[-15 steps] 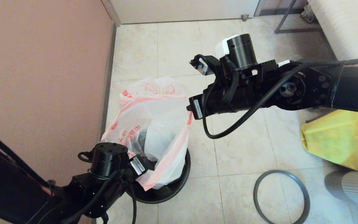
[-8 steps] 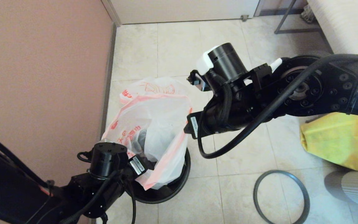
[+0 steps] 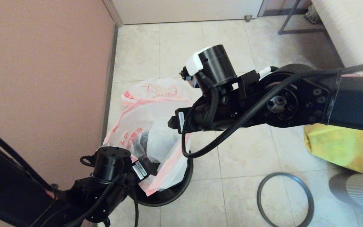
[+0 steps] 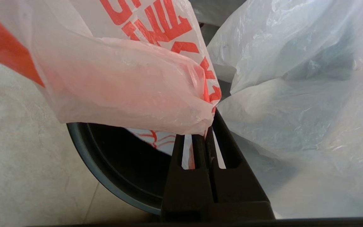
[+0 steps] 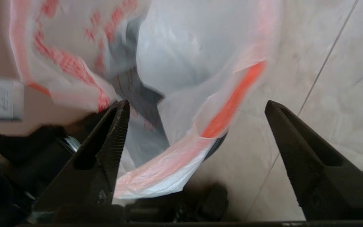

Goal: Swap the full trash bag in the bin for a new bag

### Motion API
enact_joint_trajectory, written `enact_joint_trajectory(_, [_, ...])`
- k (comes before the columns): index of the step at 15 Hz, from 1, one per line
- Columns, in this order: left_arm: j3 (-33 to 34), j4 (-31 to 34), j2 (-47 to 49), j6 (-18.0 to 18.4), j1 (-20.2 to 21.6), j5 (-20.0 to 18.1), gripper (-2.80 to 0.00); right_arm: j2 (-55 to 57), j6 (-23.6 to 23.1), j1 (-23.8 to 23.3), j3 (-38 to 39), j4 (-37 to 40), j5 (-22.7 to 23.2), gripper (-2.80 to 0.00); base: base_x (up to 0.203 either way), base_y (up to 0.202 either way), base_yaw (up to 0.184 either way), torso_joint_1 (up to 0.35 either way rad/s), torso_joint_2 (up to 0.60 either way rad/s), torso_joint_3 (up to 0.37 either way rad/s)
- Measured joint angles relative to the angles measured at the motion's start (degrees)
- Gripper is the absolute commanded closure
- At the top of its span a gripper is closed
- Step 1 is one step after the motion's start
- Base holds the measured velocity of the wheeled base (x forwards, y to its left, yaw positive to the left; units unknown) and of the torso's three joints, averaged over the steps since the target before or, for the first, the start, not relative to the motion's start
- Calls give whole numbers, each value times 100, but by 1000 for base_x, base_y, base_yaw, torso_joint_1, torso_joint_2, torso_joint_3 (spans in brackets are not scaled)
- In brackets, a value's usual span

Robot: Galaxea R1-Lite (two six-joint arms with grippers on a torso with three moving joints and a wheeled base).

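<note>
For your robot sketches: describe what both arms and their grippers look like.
Both arms are black with round bolted joints and looping black cables. The right arm has a black cylinder with a white cap; the left arm has a white barcode label. Right gripper and left gripper: tapered black slotted fingers.

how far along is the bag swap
Done: the hoop rim lies off on the floor, and the new bag already hangs in the bin. In hand: left tool pinches its hem; right tool is open above its mouth. Left: spreading the hem, refitting the hoop.
</note>
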Motion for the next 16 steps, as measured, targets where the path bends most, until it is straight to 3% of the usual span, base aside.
enact_joint_trajectory(3, [15, -2, 12, 0, -2, 4, 0, 217, 259, 72, 13, 130, -13, -280, 0, 0, 0, 0, 0, 0])
enact_joint_trajectory(4, [23, -2, 3, 0, 1, 8, 0, 274, 328, 116, 16, 176, -13, 0, 0, 0, 0, 0, 0, 0])
enact_joint_trajectory(9, [72, -2, -96, 5, 11, 43, 0, 494, 385, 146, 24, 537, -30, 0, 0, 0, 0, 0, 0, 0])
enact_joint_trajectory(12, [134, 15, -196, 53, 5, 45, 0, 608, 690, 225, 56, 760, -29, 0, 0, 0, 0, 0, 0, 0])
enact_joint_trajectory(16, [734, 20, -397, 675, -84, 45, 0, 609, 1213, 498, 547, 1183, -22, 0, 0, 0, 0, 0, 0, 0])
